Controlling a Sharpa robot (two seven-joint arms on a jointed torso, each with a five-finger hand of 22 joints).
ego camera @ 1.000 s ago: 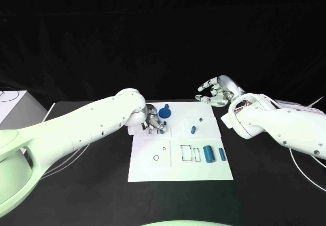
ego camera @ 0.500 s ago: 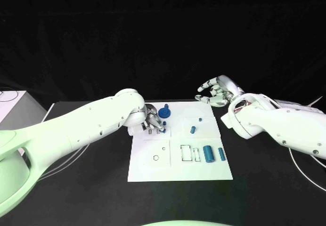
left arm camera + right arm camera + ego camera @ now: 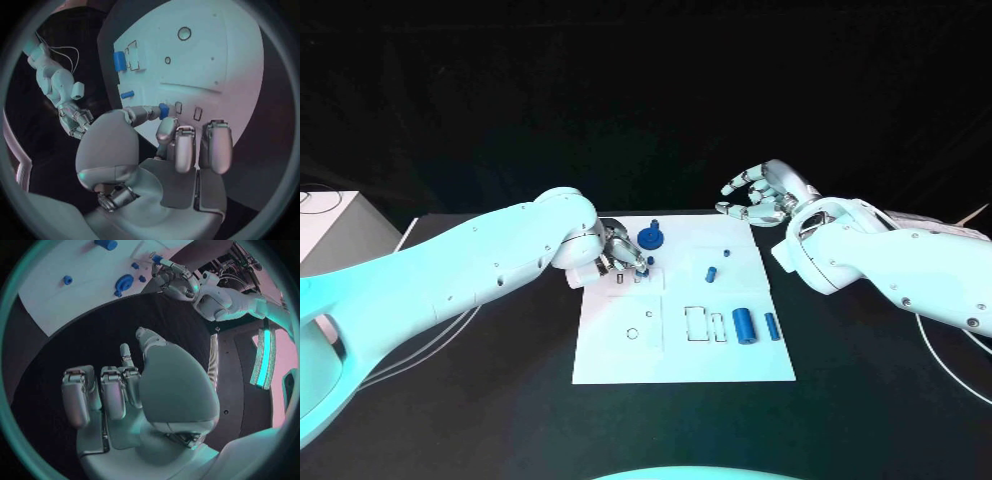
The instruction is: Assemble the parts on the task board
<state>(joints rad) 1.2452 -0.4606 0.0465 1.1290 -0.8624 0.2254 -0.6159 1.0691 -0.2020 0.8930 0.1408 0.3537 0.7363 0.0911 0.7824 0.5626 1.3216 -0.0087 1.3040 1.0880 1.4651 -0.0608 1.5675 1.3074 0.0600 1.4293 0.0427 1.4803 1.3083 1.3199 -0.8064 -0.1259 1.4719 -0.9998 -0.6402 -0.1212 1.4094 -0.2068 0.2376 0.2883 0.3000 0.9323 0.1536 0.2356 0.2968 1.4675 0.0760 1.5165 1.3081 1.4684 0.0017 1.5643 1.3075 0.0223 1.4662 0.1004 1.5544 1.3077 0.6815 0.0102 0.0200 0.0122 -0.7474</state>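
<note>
Now our left hand [image 3: 623, 256] pinches a small blue peg [image 3: 164, 110] just above the task board [image 3: 678, 368] slots; our right hand [image 3: 759, 198] hovers apart, loosely curled, empty.

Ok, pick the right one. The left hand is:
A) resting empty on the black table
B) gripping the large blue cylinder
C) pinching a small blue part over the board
C: in the left wrist view the left hand pinches a small blue part over the task board.
</note>
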